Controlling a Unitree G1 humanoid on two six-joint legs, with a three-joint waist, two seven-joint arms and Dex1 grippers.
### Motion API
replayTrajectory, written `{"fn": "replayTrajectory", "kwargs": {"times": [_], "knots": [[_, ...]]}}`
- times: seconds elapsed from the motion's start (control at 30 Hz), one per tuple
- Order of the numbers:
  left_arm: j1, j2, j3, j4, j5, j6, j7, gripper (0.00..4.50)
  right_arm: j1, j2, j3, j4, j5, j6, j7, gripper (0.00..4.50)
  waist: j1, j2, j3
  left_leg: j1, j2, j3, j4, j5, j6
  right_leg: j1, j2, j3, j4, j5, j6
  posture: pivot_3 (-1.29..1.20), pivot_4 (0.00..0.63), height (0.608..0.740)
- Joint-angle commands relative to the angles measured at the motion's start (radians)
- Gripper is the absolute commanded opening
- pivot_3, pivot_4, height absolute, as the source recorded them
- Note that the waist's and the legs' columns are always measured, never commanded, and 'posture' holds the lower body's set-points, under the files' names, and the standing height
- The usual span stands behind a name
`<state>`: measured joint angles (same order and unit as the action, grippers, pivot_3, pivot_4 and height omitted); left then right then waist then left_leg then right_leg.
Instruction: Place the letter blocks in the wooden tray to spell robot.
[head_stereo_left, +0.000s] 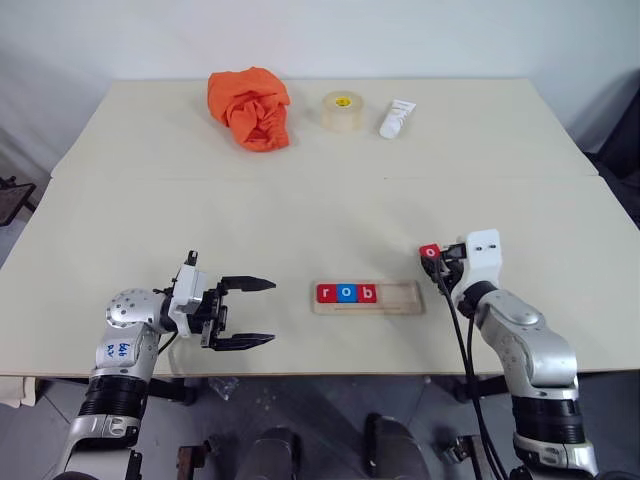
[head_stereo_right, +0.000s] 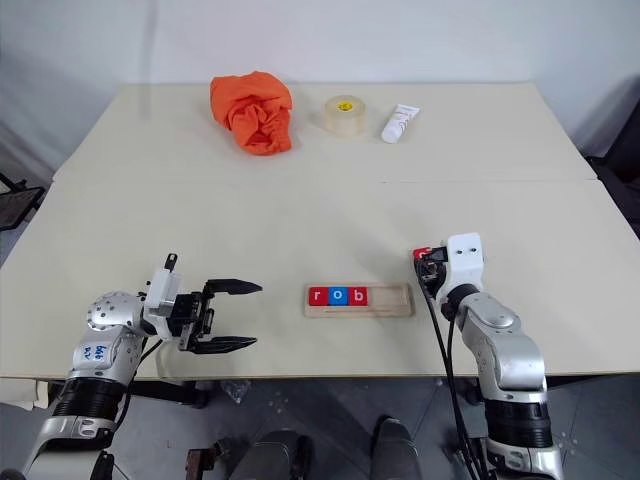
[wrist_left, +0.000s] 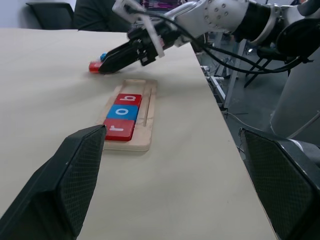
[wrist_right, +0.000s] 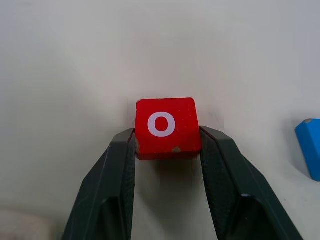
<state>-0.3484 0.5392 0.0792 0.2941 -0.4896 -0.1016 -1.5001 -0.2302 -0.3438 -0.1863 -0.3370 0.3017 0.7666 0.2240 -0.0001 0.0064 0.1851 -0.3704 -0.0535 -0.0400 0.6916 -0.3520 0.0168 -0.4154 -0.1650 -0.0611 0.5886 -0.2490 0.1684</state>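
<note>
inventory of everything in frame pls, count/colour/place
wooden tray: 1, pale wood, near edge of table, centre
letter blocks in tray: 3, red r, blue o, red b, filling its left end
red o block: 1, red, on table right of tray, between right gripper's fingers
blue block: 1, blue, beside red o block
cloth: 1, orange, crumpled, far side
tape roll: 1, pale, right of cloth
tube: 1, white, right of tape roll
table: 1, cream
left gripper: open, left of tray
right gripper: closed on red o block
</note>
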Motion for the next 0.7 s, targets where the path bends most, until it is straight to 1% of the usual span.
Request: {"fn": "replayTrajectory", "kwargs": {"times": [0.03, 0.13, 0.2, 0.37, 0.53, 0.57, 0.7], "knots": [[-0.012, 0.030, 0.031, 0.009, -0.035, -0.003, -0.044, 4.50, 0.075, -0.024, -0.066, -0.209, 0.041, 0.091, -0.020, 1.44, 0.002, 0.000, 0.000, 0.000, 0.000, 0.000, 0.000, 0.000, 0.000, 0.000, 0.000, 0.000, 0.000, 0.000, 0.000, 0.00, 0.150, 0.740], [-0.021, 0.046, 0.041, 0.037, -0.038, -0.014, -0.045, 4.50, 0.167, -0.017, -0.099, -0.335, 0.066, 0.170, -0.038, 1.44, 0.001, 0.000, 0.000, 0.000, 0.000, 0.000, -0.001, 0.000, 0.000, 0.000, 0.000, 0.000, -0.001, 0.000, 0.000, 0.00, 0.150, 0.740], [-0.031, 0.050, 0.047, 0.059, -0.036, -0.026, -0.045, 4.50, 0.211, 0.002, -0.122, -0.376, 0.072, 0.202, -0.058, 1.44, 0.001, 0.000, 0.000, 0.000, 0.000, 0.000, -0.001, 0.000, 0.000, 0.000, 0.000, 0.000, -0.001, 0.000, 0.000, 0.00, 0.150, 0.740], [-0.062, 0.039, 0.048, 0.114, -0.032, -0.067, -0.053, 4.50, 0.273, 0.056, -0.138, -0.400, 0.083, 0.222, -0.093, 1.44, -0.002, 0.000, 0.000, 0.001, 0.000, 0.001, -0.001, 0.000, 0.001, 0.000, 0.000, 0.001, 0.000, 0.000, 0.000, 0.00, 0.150, 0.740], [-0.078, 0.033, 0.038, 0.132, -0.032, -0.076, -0.061, 4.50, 0.282, 0.067, -0.134, -0.383, 0.088, 0.207, -0.093, 1.44, -0.001, 0.000, 0.000, 0.002, 0.000, 0.002, -0.001, 0.000, 0.001, 0.000, 0.000, 0.001, 0.001, 0.000, 0.000, 0.00, 0.150, 0.740], [-0.080, 0.033, 0.037, 0.136, -0.032, -0.078, -0.062, 4.50, 0.284, 0.067, -0.134, -0.382, 0.091, 0.201, -0.088, 2.18, -0.001, 0.000, 0.000, 0.002, 0.000, 0.002, -0.001, 0.000, 0.001, 0.000, 0.000, 0.001, 0.001, 0.000, 0.000, 0.00, 0.150, 0.740], [-0.090, 0.031, 0.030, 0.144, -0.030, -0.080, -0.065, 4.50, 0.303, 0.050, -0.143, -0.390, 0.104, 0.187, -0.062, 3.46, -0.001, 0.000, 0.000, 0.001, 0.000, 0.002, -0.001, 0.000, 0.001, 0.000, 0.000, 0.001, 0.000, 0.000, 0.000, 0.00, 0.150, 0.740]]}}
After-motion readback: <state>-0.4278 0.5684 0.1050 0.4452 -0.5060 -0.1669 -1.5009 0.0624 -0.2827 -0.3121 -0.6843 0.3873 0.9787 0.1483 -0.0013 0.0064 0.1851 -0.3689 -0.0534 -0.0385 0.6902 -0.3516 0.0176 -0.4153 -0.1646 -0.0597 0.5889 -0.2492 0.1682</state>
